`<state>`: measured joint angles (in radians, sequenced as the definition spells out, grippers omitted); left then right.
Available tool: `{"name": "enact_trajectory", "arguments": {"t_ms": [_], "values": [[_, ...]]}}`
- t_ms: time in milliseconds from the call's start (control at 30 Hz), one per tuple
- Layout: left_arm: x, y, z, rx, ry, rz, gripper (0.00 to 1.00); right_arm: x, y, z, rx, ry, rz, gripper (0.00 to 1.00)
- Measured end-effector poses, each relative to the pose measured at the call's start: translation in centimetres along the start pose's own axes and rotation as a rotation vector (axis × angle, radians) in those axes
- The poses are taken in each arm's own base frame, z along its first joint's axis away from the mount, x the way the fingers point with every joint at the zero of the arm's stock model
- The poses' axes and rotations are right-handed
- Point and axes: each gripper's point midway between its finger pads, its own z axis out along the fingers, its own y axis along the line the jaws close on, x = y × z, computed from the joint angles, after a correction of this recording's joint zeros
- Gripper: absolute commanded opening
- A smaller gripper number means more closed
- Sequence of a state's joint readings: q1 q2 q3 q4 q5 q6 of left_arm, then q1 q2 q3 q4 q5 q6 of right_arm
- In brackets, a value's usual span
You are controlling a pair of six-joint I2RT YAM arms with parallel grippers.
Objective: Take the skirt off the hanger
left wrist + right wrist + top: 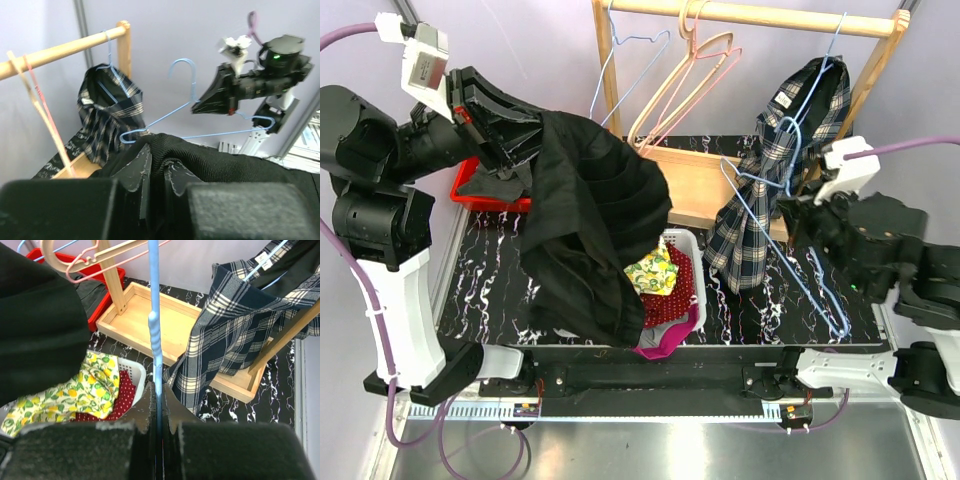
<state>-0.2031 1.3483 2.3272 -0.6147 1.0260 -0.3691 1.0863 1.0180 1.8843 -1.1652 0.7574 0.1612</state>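
The black skirt (590, 230) hangs from my left gripper (510, 150), which is shut on its bunched top edge, raised at the upper left. In the left wrist view the fabric (225, 165) is pinched in the left gripper (160, 160). My right gripper (810, 210) is shut on a bare light-blue wire hanger (790, 255) at the right, apart from the skirt. In the right wrist view the hanger wire (155, 330) runs up from that gripper (159, 390), with the skirt (35, 315) at the left.
A wooden rack (760, 15) stands at the back with a pink hanger, a wooden hanger, a blue hanger and a plaid garment (790, 150). Below the skirt is a white basket (685, 245) of coloured cloths. A red bin (470, 190) is at the left.
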Motion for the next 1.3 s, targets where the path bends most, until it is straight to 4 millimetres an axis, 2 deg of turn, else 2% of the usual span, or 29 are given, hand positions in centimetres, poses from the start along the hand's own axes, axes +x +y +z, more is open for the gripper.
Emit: {"name": "enact_trajectory", "arguments": {"t_ms": [100, 267, 333, 400, 433, 533, 567, 600, 700, 733, 867, 967, 1033, 1100, 1200, 1300], "values": [[-0.6, -0.6, 0.0, 0.024, -0.015, 0.013, 0.1, -0.1, 0.8, 1.1, 0.02, 0.002, 0.005, 0.0], [-0.8, -0.5, 0.2, 0.036, -0.025, 0.02, 0.09, 0.0, 2.1, 2.5, 0.023, 0.009, 0.003, 0.0], [-0.2, -0.2, 0.5, 0.043, -0.016, 0.001, 0.08, 0.0, 2.4, 3.0, 0.031, 0.009, 0.0, 0.0], [1.0, 0.2, 0.8, 0.051, 0.004, -0.034, 0.07, -0.1, 2.5, 3.2, 0.041, 0.004, 0.001, 0.0], [2.1, 0.5, 1.0, 0.057, 0.02, -0.063, 0.03, -0.2, 2.4, 3.2, 0.047, -0.001, 0.001, 0.0], [6.5, 1.6, 2.0, 0.071, 0.097, -0.168, 0.0, -0.9, 1.9, 3.3, 0.075, -0.028, 0.011, 0.0], [9.1, 2.6, 2.6, 0.063, 0.142, -0.217, 0.0, -1.1, 1.7, 3.3, 0.088, -0.036, 0.012, 0.0], [10.1, 2.7, 2.8, 0.065, 0.162, -0.241, 0.0, -1.3, 1.7, 3.4, 0.093, -0.041, 0.013, 0.0], [16.5, 4.2, 3.6, 0.032, 0.29, -0.352, 0.0, -2.0, 2.0, 3.9, 0.114, -0.051, 0.017, 0.0], [19.2, 4.4, 3.8, 0.021, 0.348, -0.379, 0.0, -2.3, 2.2, 4.1, 0.116, -0.055, 0.02, 0.0], [26.6, 3.1, 3.6, 0.016, 0.537, -0.41, 0.0, -2.9, 3.3, 5.4, 0.135, -0.059, 0.009, 0.0], [31.1, 2.5, 3.2, -0.009, 0.659, -0.356, 0.0, -3.0, 4.3, 6.8, 0.149, -0.05, -0.016, 0.0], [33.2, 2.6, 2.6, -0.032, 0.722, -0.318, 0.0, -3.1, 4.7, 7.9, 0.168, -0.042, -0.028, 0.0], [35.1, 3.5, 1.9, -0.076, 0.791, -0.287, 0.0, -3.0, 4.4, 9.3, 0.199, -0.029, -0.03, 0.0], [38.1, 5.7, 1.5, -0.131, 0.889, -0.246, 0.0, -2.5, 3.0, 11.4, 0.249, -0.001, -0.011, 0.0], [42.6, 7.5, 0.5, -0.165, 1.019, -0.233, 0.0, -2.2, 1.7, 12.9, 0.282, 0.02, 0.007, 0.0]]}}
